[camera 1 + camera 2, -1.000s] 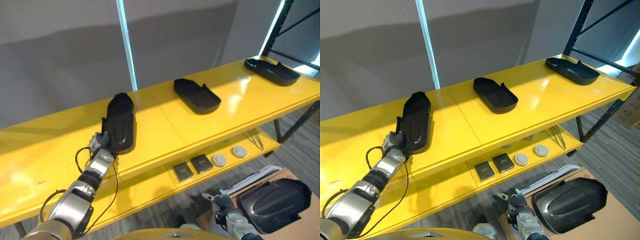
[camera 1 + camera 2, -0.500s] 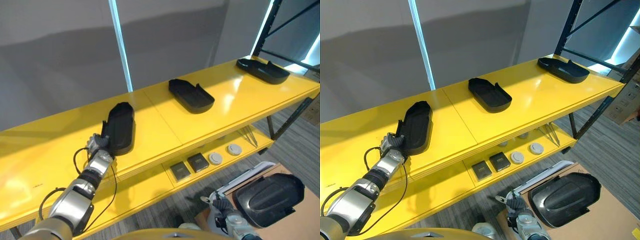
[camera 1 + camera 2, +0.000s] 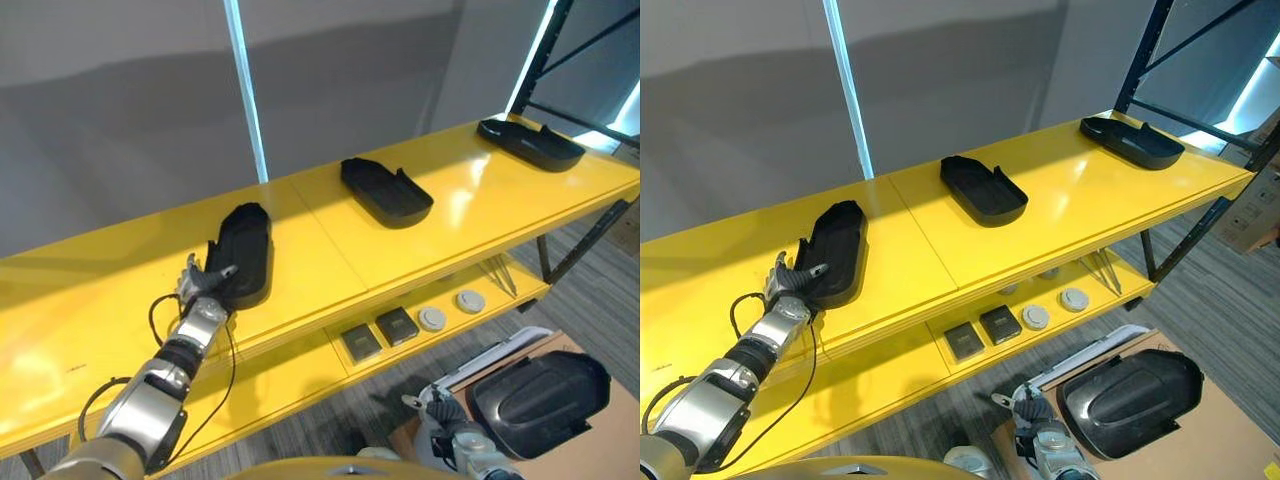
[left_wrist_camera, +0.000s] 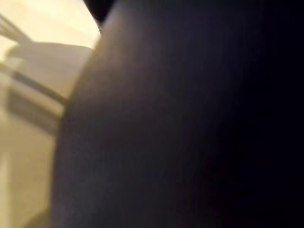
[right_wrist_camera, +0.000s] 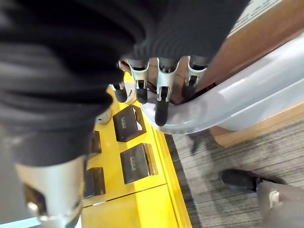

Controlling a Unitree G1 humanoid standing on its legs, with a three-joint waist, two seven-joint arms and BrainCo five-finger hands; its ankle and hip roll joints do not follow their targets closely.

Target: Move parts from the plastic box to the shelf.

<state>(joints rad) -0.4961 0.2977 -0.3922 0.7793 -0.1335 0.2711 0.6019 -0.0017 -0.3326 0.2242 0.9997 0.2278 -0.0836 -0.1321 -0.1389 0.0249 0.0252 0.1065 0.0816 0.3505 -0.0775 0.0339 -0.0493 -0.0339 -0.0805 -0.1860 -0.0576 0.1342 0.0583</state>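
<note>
On the yellow metal shelf [image 3: 330, 250] in the left eye view, three black moulded plastic parts lie in a row on the top level. The left hand [image 3: 200, 285] rests at the near end of the nearest black part [image 3: 243, 255], its fingers spread and fairly straight, touching the part's rim without curling round it. A second black part [image 3: 386, 190] lies near the middle of the shelf, and a third black part [image 3: 530, 142] lies at the far right end, well apart from the others. On the lower level sit two dark square pieces [image 3: 380, 334] and two pale round discs [image 3: 451, 309] beside them. Down at the lower right, the right hand [image 3: 447, 418] shows just beside a plastic box [image 3: 490, 358] on the floor, with a large black domed part [image 3: 540, 390] lying in it.

From the right eye view the same layout shows: the left hand [image 3: 795, 282] lies open against the near end of the nearest part [image 3: 836, 252].

Close up, the left wrist view shows a dark surface of the part [image 4: 190, 123] against yellow shelf [image 4: 28, 71].

Through the right wrist view, the right hand [image 5: 161, 90] hangs with relaxed, slightly bent fingers, holding nothing, over the box's rim [image 5: 237, 99]. Dark square pieces [image 5: 128, 122] lie on the yellow lower shelf.
</note>
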